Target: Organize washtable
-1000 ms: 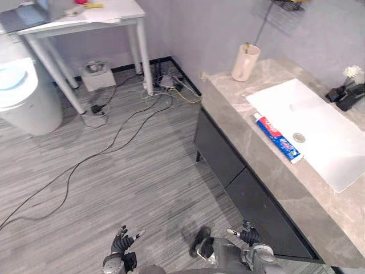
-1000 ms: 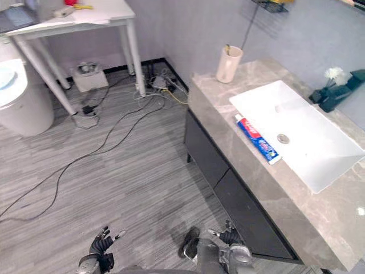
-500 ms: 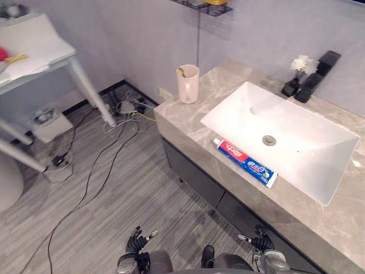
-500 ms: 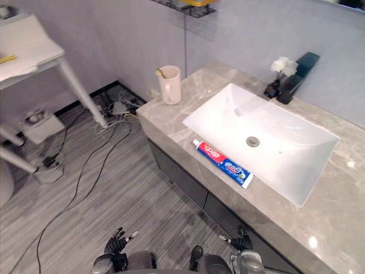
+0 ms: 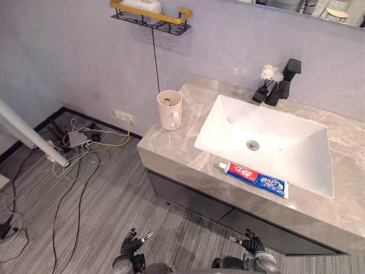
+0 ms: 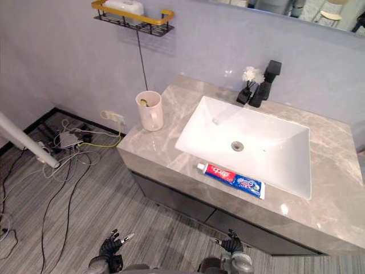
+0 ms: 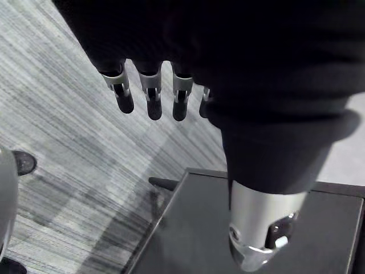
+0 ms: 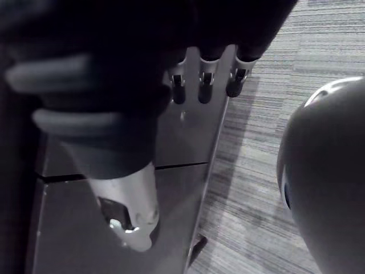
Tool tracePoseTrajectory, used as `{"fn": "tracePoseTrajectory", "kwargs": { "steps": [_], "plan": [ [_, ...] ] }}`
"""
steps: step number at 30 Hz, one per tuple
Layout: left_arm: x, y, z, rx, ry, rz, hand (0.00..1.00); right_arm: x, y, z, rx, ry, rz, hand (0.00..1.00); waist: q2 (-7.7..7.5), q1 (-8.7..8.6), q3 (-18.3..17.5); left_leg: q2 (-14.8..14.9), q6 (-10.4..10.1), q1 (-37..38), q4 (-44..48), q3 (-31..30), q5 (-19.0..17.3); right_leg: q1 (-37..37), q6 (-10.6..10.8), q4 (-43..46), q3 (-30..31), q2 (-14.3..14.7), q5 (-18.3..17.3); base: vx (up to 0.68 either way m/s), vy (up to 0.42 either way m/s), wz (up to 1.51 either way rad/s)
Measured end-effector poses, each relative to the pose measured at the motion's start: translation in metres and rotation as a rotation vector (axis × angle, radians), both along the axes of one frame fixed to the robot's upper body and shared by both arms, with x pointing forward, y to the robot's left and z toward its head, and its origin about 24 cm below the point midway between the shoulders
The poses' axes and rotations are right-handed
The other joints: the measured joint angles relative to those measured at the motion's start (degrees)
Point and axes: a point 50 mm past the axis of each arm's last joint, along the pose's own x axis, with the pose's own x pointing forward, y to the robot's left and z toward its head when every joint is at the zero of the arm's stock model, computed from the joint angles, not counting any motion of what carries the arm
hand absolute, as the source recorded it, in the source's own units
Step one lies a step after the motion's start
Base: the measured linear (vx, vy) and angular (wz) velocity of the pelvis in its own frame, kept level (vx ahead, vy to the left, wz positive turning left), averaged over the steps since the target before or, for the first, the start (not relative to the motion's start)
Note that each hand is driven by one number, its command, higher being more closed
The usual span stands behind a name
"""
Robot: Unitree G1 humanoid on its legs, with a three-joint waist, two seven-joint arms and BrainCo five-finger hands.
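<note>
1. Your left hand sits low at the lower left of the head view and your right hand at the lower centre-right. Both hang in front of the dark cabinet, well below the countertop.
2. In the wrist views, the fingers of each hand are straight and loosely spread, with nothing between them and the thumb. You are holding nothing.
3. The toothpaste tube lies flat on the front strip of the countertop, just beside the front edge of the sink basin. Its cap points to the frame's left.
4. The cup stands upright at the left end of the countertop, left of the basin and well apart from the tube. Something small and yellowish pokes up inside it; I cannot tell what.
5. The faucet and a small flower stand behind the basin at upper right.
6. My read is that tidying has not begun and you are only facing the washtable.
7. The likely next move is to raise the right hand over the counter edge and come down across the tube's middle. Close around it before lifting, since it lies flat and may slide towards the basin.
</note>
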Motion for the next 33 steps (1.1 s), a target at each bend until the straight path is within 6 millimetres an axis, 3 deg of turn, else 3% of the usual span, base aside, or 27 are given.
{"fn": "tracePoseTrajectory", "kwargs": {
  "steps": [2,6,8,10,12,14,15,16,18,20,23,26,33],
  "plan": [
    [0.0,-0.011,-0.002,-0.025,0.01,-0.042,0.0,-0.003,-0.01,0.0,-0.026,0.012,-0.002,0.0,1.86,-0.93,0.9,0.8,0.0,-0.1,0.2,0.0,0.0,2.2,-0.1,-5.3,0.3,2.1,2.4,0.07,-0.008,-0.16],
    [-0.002,-0.011,-0.003,-0.021,0.014,-0.056,0.0,-0.009,-0.01,-0.002,-0.023,0.027,-0.008,0.0,1.39,-1.19,0.9,2.1,-1.0,-1.6,5.4,0.1,-0.7,5.8,-0.2,-12.1,0.7,4.1,5.0,0.03,-0.049,-0.1],
    [0.001,-0.01,-0.001,-0.024,0.002,-0.058,0.0,-0.01,-0.01,-0.002,-0.024,0.03,-0.01,0.0,1.34,-0.37,1.0,4.6,-2.8,-5.7,16.8,0.3,-2.4,7.6,-0.3,-14.7,2.2,5.5,5.7,0.0,-0.038,-0.28],
    [0.002,-0.009,-0.001,-0.026,-0.008,-0.043,0.0,-0.01,-0.011,-0.002,-0.024,0.029,-0.011,0.0,1.27,0.63,1.2,6.2,-2.7,-9.2,24.9,-0.5,-3.5,8.4,-1.4,-15.0,4.4,6.1,5.1,0.03,0.041,-0.52],
    [0.001,-0.011,-0.001,-0.036,-0.004,-0.024,0.0,-0.007,-0.012,-0.001,-0.025,0.021,-0.016,0.0,1.8,0.55,1.3,5.6,-0.9,-10.7,23.5,-3.8,-6.7,8.8,-1.3,-14.7,6.6,5.8,5.0,0.05,0.102,-0.54],
    [0.001,-0.011,-0.001,-0.038,-0.007,-0.022,0.0,-0.004,-0.014,0.0,-0.026,0.011,-0.033,0.0,1.92,0.55,1.4,4.9,-1.0,-12.0,18.5,-7.1,-6.5,8.7,-0.3,-14.2,8.2,5.0,4.8,0.05,0.22,-0.51],
    [0.001,-0.012,-0.002,-0.04,-0.004,-0.019,0.0,-0.007,-0.02,0.0,-0.037,0.017,-0.045,0.0,2.83,0.58,1.4,4.7,-1.0,-11.5,11.8,-9.5,-2.5,8.8,1.5,-13.2,9.8,4.7,4.1,0.04,0.257,-0.53],
    [-0.001,-0.012,-0.002,-0.043,0.002,-0.014,0.0,-0.011,-0.018,-0.001,-0.034,0.028,-0.049,0.0,2.8,0.54,1.0,4.1,-0.9,-10.3,10.6,-9.0,-2.4,8.9,2.1,-13.3,10.4,4.5,4.7,0.06,0.215,-0.39],
    [-0.003,-0.009,-0.002,-0.034,0.003,0.001,0.0,-0.018,-0.012,-0.004,-0.015,0.045,-0.051,0.0,0.87,0.32,-0.2,1.5,0.3,-8.6,6.7,-6.4,-1.4,8.6,2.7,-13.8,11.7,1.9,4.8,0.15,0.172,-0.28],
    [-0.004,-0.007,-0.002,-0.032,0.005,0.013,0.0,-0.018,-0.013,-0.004,-0.015,0.047,-0.055,0.0,0.13,0.32,-0.8,0.1,0.6,-6.3,4.8,-5.5,-1.3,8.9,2.8,-13.8,12.5,0.7,4.7,0.16,0.156,-0.25],
    [-0.004,-0.006,-0.002,-0.033,0.007,0.021,0.0,-0.018,-0.011,-0.004,-0.011,0.046,-0.055,0.0,0.51,0.28,-1.0,-1.0,1.0,-4.0,3.2,-5.1,-1.0,10.0,2.8,-14.0,13.2,0.0,4.7,0.16,0.118,-0.14],
    [-0.005,-0.008,-0.003,-0.038,0.016,0.02,0.0,-0.021,-0.012,-0.006,-0.009,0.058,-0.064,0.0,1.28,0.27,-1.3,-1.3,1.0,-2.1,2.9,-6.2,-1.0,11.9,2.8,-14.7,13.2,0.0,4.7,0.11,0.025,-0.04],
    [-0.009,-0.007,-0.005,-0.038,0.032,0.02,0.0,-0.025,-0.019,-0.007,-0.02,0.076,-0.089,0.0,1.19,0.18,-1.4,-1.0,1.1,-1.0,2.5,-8.1,-0.5,13.7,2.8,-16.0,13.1,0.9,4.7,0.05,-0.041,0.01]
  ]
}}
